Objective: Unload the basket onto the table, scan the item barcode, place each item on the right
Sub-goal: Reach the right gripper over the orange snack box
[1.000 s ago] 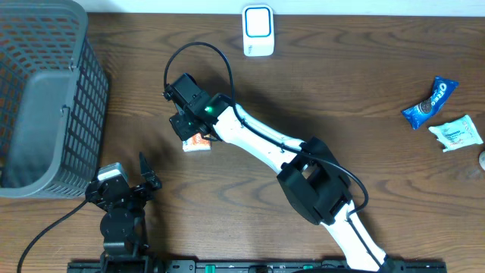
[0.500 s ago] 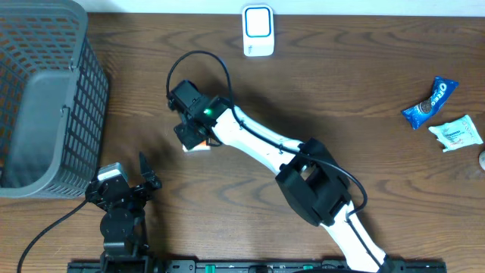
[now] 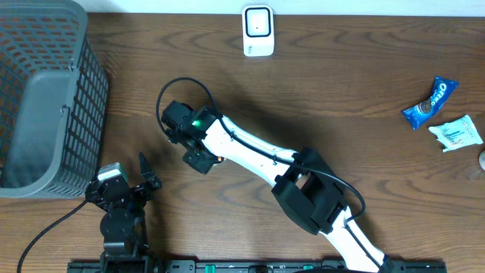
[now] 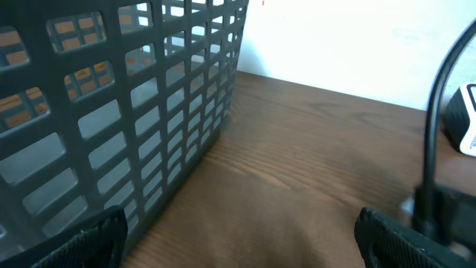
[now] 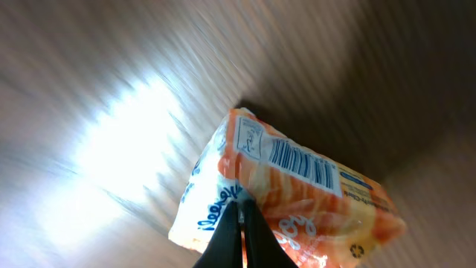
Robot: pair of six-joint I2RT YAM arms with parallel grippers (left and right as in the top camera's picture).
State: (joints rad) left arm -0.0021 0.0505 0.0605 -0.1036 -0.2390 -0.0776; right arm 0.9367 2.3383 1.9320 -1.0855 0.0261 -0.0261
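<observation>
The right gripper [image 3: 200, 158] reaches out over the left-centre of the brown wooden table [image 3: 341, 91], at the end of its white arm. In the right wrist view its two dark fingers are pinched together [image 5: 242, 223] over the lower edge of a small orange-and-white snack packet [image 5: 297, 193], so this pincer is clenched but not grasping the packet. The packet lies tilted in that view, its long side slanting down to the right. A black-on-white barcode [image 5: 301, 165] faces the camera on its upper face. The wood behind it is blurred and carries a bright glare patch. Whether the packet touches the table or hangs just above it cannot be told. From overhead the packet is almost wholly hidden under the wrist.

The white box-shaped scanner with a blue-rimmed face [image 3: 258, 30] stands at the far edge of the table, well apart from the packet. It also shows at the right margin of the left wrist view [image 4: 462, 119].

The left gripper [image 3: 144, 173] sits near the front-left of the table with its jaws spread wide and nothing between them [image 4: 238, 242]. The dark grey plastic mesh basket [image 3: 95, 83] stands just beside it, and its latticed wall fills the left of the left wrist view [image 4: 134, 112].

On the far right of the table lie a blue Oreo wrapper [image 3: 430, 102] and a white crinkled sachet [image 3: 457, 133], near each other.
</observation>
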